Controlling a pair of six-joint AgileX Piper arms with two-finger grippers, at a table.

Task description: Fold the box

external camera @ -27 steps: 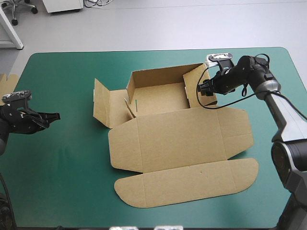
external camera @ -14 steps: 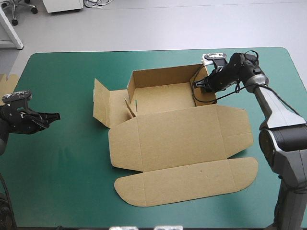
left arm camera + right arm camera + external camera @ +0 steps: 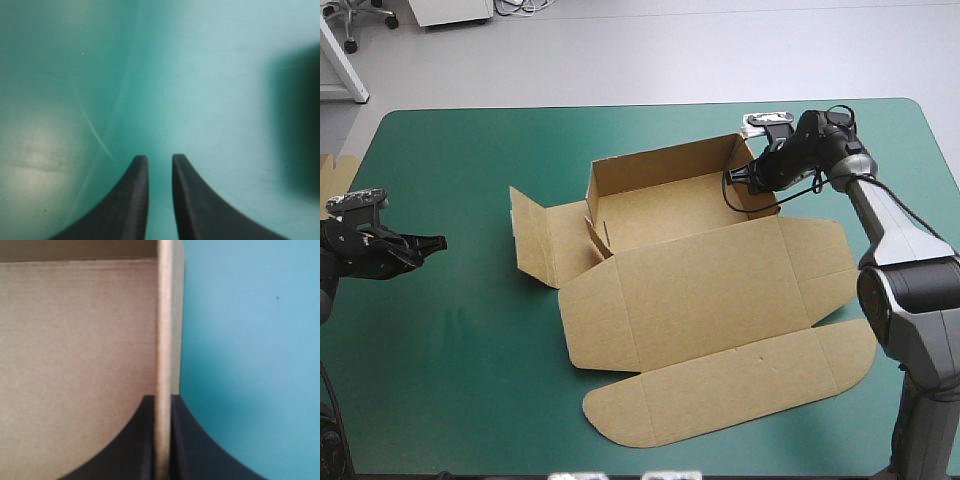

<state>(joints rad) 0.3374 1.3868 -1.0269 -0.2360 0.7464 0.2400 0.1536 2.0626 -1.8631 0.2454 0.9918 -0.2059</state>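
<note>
Fingers (image 3: 125, 440) of the right gripper (image 3: 752, 182), black and fin-shaped, are pinched on the top edge of the right side wall (image 3: 741, 150) of the brown cut-board box (image 3: 700, 290). One finger is inside the tray and one outside, with the board's edge running straight between them. The box lies on the teal-green table cover (image 3: 450, 350) with its back wall (image 3: 660, 165) and this right wall raised. Its left side flaps (image 3: 535, 235) are splayed outward and half up, and its broad lid panel with the rounded tuck flap (image 3: 720, 390) lies flat on the near side. Well apart from the box's left flaps, the left gripper (image 3: 425, 242) hovers over bare cover. Its fingers are drawn almost together, only a slim strip of cover showing between them, and they hold nothing.

The step in hand looks like moving the whole box by its right wall. To do it well, I judge the pinch should sit close to the rim. The wrist should carry the wall and the whole box along with it, since nothing pins the box and a sideways tug would probably slide the whole sheet. The wall should end upright, meeting the back wall at the corner. The left flaps are not yet up, so bringing the left gripper to that side would brace the box and ready the matching fold.
</note>
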